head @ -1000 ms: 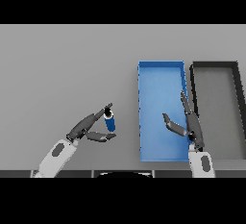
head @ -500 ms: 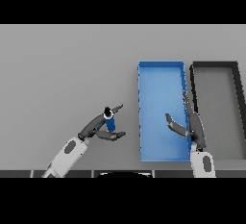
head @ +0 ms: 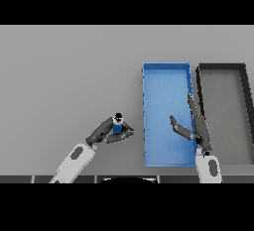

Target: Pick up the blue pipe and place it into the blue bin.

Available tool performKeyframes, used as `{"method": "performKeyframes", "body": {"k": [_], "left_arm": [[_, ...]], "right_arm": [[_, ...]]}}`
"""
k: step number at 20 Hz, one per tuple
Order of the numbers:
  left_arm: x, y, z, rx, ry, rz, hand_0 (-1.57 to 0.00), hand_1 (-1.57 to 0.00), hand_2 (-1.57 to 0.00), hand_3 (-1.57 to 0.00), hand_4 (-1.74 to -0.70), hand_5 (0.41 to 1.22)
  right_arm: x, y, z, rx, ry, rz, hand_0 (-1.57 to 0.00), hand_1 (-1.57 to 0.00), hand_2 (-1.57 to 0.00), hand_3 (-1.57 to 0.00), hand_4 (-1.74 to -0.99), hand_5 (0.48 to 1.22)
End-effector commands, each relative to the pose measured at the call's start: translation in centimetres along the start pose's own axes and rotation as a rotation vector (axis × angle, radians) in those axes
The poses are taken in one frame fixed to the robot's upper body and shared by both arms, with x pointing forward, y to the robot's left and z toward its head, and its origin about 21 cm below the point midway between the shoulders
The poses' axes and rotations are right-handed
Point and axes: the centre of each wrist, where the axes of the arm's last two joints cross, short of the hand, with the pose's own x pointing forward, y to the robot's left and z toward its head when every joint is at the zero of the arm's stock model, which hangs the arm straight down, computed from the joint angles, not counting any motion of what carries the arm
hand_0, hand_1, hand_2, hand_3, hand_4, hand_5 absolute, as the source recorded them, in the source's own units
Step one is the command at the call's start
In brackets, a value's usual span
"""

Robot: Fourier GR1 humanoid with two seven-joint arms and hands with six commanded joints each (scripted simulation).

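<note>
Bare table [head: 74, 76] right of left hand [head: 106, 132] up to bin [head: 166, 74]; right hand [head: 191, 128] hangs over bin's right side.

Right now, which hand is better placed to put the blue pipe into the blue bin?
The left hand: its fingers already close around the blue pipe, just left of the blue bin. The right hand hangs open over the bin, holding nothing.

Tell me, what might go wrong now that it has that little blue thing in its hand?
The left hand grips the blue pipe low down, so it might slip or tip. The right hand hangs open over the blue bin, possibly in the way. The dark bin alongside invites a wrong drop.
</note>
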Motion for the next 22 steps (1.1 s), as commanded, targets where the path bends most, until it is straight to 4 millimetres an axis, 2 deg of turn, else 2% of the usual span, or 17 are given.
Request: {"method": "performKeyframes", "body": {"k": [1, 5, 8, 14, 17, 19, 22], "left_arm": [[0.2, -0.2, 0.0, 0.001, -0.015, -0.010, -1.32, -1.36, -1.39, -1.38, -1.51, 1.139], [1.4, -0.3, -0.5, 0.026, -0.112, -0.020, -1.47, -1.48, -1.50, -1.49, -1.48, 1.188], [3.6, -0.1, -1.6, 0.023, -0.194, -0.010, -1.52, -1.53, -1.53, -1.53, -1.47, 1.204], [7.8, -0.7, -2.2, -0.048, -0.288, -0.022, -1.56, -1.56, -1.56, -1.56, -1.47, 1.217], [8.6, -1.2, -2.3, -0.068, -0.263, -0.037, -1.56, -1.56, -1.57, -1.57, -1.47, 1.219], [8.9, -0.9, -2.2, -0.071, -0.262, -0.044, -1.57, -1.57, -1.57, -1.57, -1.47, 1.220], [8.4, -1.4, -2.2, -0.081, -0.252, -0.035, -1.57, -1.57, -1.57, -1.57, -1.47, 1.220]], "right_arm": [[-0.2, 0.0, 0.1, 0.003, 0.006, -0.007, 0.00, 0.00, 0.00, 0.00, -1.222, 0.646], [-0.2, 0.0, -0.1, -0.002, -0.005, -0.011, 0.00, 0.00, 0.00, 0.00, -1.219, 0.628], [-0.1, 0.0, -0.4, -0.007, 0.006, -0.013, 0.00, 0.00, 0.00, 0.00, -1.226, 0.636], [-0.3, 0.0, 0.0, 0.005, -0.005, 0.028, 0.00, 0.00, 0.00, 0.00, -1.176, 0.643], [-0.3, 0.0, -0.4, -0.003, -0.005, 0.027, 0.00, 0.00, 0.00, 0.00, -1.158, 0.643], [-0.3, -0.5, 0.0, -0.008, -0.021, 0.040, 0.00, 0.00, 0.00, 0.00, -1.151, 0.643], [0.2, -0.6, 0.6, -0.029, -0.026, 0.064, 0.00, 0.00, 0.00, 0.00, -1.139, 0.643]]}}
